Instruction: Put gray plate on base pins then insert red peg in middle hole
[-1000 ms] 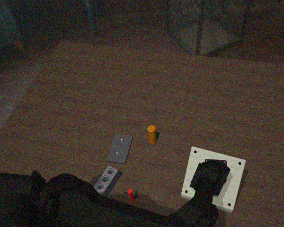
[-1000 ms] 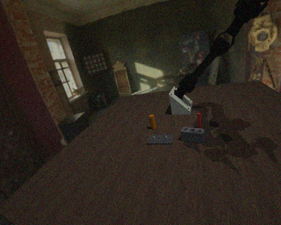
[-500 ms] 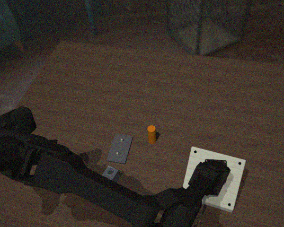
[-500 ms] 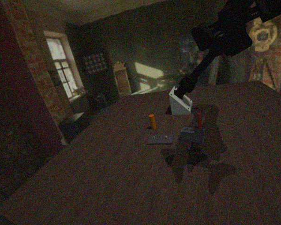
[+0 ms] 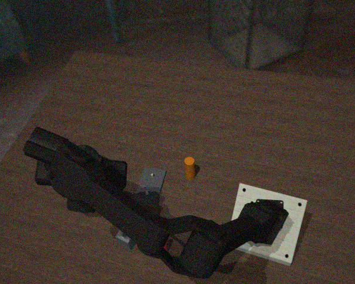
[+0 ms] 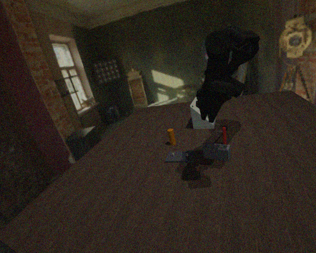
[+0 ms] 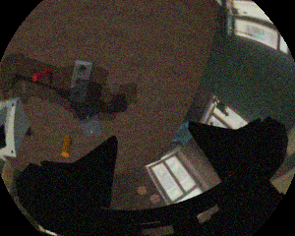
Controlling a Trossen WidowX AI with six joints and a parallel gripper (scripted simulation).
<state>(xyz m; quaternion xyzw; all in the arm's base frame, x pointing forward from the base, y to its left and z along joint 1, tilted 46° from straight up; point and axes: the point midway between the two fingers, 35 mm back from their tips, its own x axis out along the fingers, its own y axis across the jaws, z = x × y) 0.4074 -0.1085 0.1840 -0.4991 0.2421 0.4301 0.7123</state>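
Next to the pinned base [image 5: 152, 180] [image 6: 174, 156] [image 7: 91, 126], the three-holed gray plate [image 5: 123, 237] [image 6: 216, 151] [image 7: 82, 76] seems rigid, fairly heavy; the released gripper [image 5: 80, 172] [image 6: 207, 118] [image 7: 153, 133] should straddle its long sides, centrally.

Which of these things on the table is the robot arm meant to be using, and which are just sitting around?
For the job:
- gray plate, a block with holes
- base with pins
- red peg

Just lying about:
- orange cylinder
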